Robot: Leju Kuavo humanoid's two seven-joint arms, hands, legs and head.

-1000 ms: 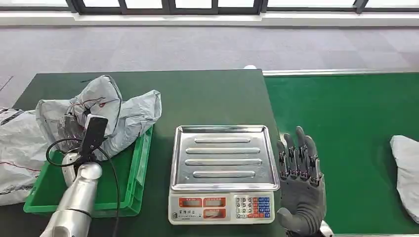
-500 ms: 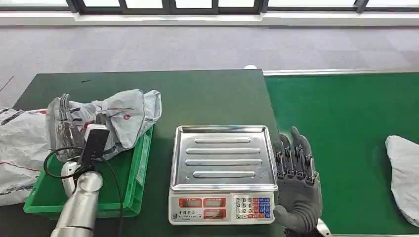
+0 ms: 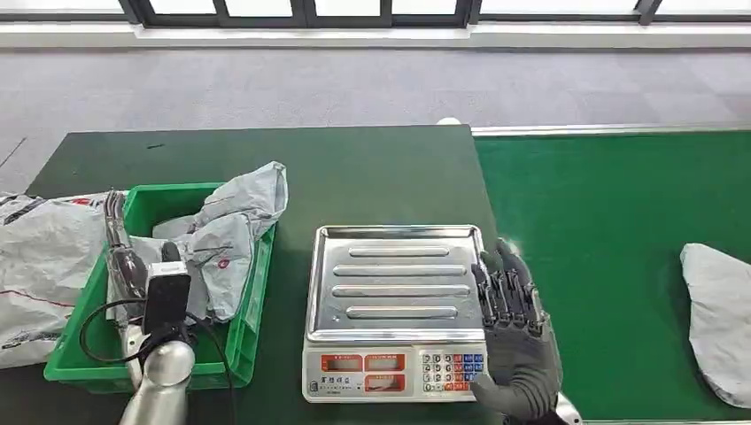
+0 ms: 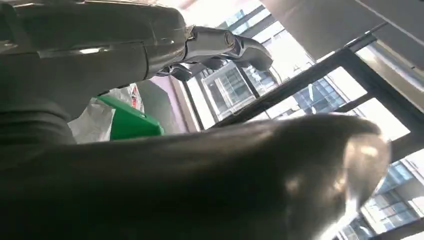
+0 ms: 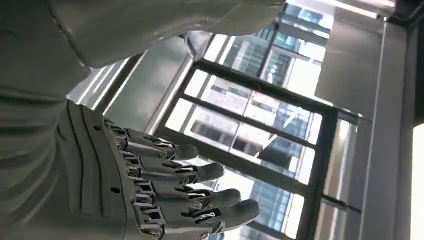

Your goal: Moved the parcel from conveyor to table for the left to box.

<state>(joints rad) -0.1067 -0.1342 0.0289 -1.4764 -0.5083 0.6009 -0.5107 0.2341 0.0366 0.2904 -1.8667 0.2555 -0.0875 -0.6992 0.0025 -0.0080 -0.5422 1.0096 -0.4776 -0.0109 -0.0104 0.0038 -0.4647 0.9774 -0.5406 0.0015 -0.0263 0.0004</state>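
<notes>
Scale (image 3: 398, 310), steel-topped, sits mid-table. Right hand (image 3: 514, 341) beside it, fingers spread, empty, awaiting grey plastic parcel (image 3: 719, 319) on green conveyor (image 3: 611, 212). Left hand's (image 3: 124, 266) grasp: released.

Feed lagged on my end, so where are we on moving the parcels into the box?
Done: one grey parcel lies in the green box, part of it draped over the rim. In hand: the left hand is open over the box's left side, having let go of that parcel. The right hand hangs open beside the scale, holding nothing. Left: another parcel waits on the conveyor.
</notes>
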